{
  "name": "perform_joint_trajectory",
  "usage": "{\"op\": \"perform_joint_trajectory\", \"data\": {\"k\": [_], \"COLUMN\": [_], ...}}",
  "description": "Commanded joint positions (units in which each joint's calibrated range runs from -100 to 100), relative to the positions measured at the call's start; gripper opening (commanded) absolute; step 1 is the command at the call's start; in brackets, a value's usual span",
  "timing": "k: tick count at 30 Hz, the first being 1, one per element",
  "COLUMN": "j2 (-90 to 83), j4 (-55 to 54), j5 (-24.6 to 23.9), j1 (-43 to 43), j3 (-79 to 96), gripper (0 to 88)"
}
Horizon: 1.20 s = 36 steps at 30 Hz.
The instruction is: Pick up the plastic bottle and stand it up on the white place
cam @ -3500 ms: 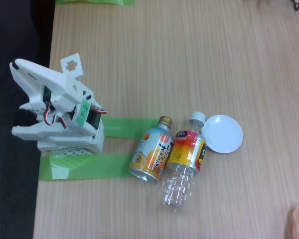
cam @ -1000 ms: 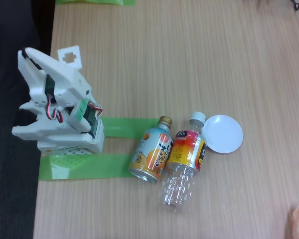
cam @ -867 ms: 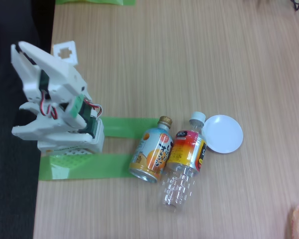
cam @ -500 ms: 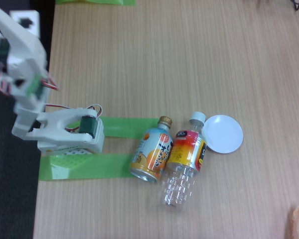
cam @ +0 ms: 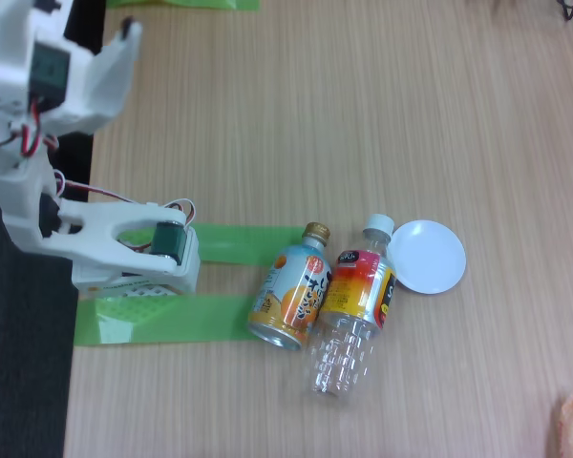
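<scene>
White plastic links of the arm (cam: 48,76) rear up over the table's (cam: 363,114) left edge in the fixed view, the base block (cam: 134,262) seated on strips of green tape (cam: 172,320) while the upper links fold back toward the top left corner. The gripper (cam: 124,33) sits near that corner, pointing up toward the top edge; whether its jaws are apart or together cannot be told from this angle. The plastic bottle (cam: 353,310) lies on its side well toward the table's lower middle, white cap up and to the right, clear ribbed body slanting down toward the bottom edge. Its red-orange-yellow label carries writing too small to read. The cap touches or just overlaps the rim of the white place (cam: 428,256), a round shallow dish lying to the bottle's right. Just beside the bottle on the left lies an orange-and-blue bottle-can (cam: 291,286) with a gold cap, its printed characters also illegible.
</scene>
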Motion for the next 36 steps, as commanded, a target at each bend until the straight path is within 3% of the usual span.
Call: {"op": "perform_joint_trajectory", "data": {"k": [1,7,13,24,33,36], "j2": [13.22,30.44,39.93,41.78,41.78,41.78], "j4": [5.12,20.83,30.36,50.79,53.28,53.45], "j5": [0.14,-0.54,-0.54,-8.83,-19.85,-21.53], "j1": [0.37,-0.81,-12.37,-27.78,-30.67,-30.44], "j3": [-12.11,-27.95,-35.38,-35.11,-34.38,-29.49], "gripper": [25.0,25.1,25.2,25.2,25.2,25.2]}}
